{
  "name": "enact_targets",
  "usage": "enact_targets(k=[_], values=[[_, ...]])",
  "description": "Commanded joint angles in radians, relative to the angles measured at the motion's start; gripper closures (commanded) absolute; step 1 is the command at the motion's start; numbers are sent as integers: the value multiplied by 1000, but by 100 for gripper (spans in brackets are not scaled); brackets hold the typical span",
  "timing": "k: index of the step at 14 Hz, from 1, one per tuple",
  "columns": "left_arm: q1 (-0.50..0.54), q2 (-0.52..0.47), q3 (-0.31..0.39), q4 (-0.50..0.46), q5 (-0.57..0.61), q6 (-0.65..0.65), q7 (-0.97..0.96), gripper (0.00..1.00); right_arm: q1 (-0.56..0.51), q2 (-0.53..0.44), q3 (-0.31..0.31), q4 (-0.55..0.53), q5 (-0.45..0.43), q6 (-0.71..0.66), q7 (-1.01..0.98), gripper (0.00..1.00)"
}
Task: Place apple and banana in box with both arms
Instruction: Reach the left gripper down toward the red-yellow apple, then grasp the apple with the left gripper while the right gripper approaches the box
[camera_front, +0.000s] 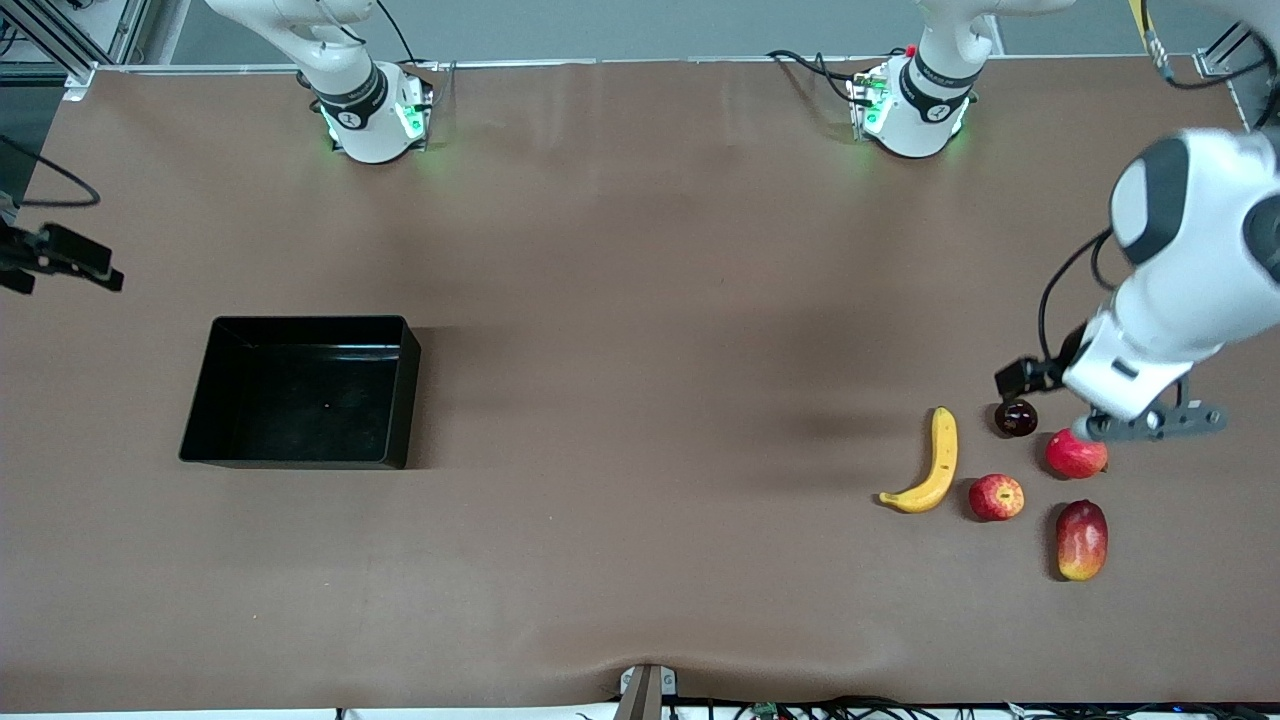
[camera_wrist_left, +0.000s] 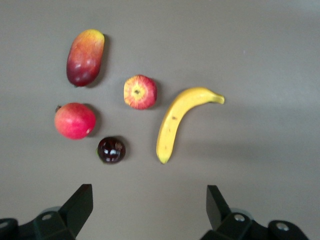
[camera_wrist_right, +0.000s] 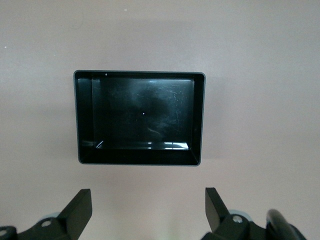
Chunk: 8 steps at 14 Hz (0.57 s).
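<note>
Three distractor fruits sit at the left arm's end of the brown table (camera_front: 640, 300): a small dark glossy round fruit (camera_front: 1015, 418), a smooth pinkish-red round fruit (camera_front: 1075, 455) beside it, and an elongated red-and-yellow mango-like fruit (camera_front: 1081, 540) nearest the front camera.

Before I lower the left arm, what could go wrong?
1. The open left gripper hangs over the smooth pinkish-red fruit and small dark round fruit, not the streaked red apple: a wrong pick is likely.
2. The curved yellow banana lies close beside the apple and may get nudged.
</note>
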Motion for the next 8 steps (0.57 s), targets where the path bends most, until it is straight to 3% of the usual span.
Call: enact_targets(k=[1,5,8], values=[[27,83,-1,32,18,90,9,0,-52,82,6,25,11,18,-18,0],[41,218,-1,46,18,245,9,0,-106,142,8,16,12,32,-70,0],[67,333,-1,127,18,284,11,0,-141,165,6,-24,11,7,-70,0]])
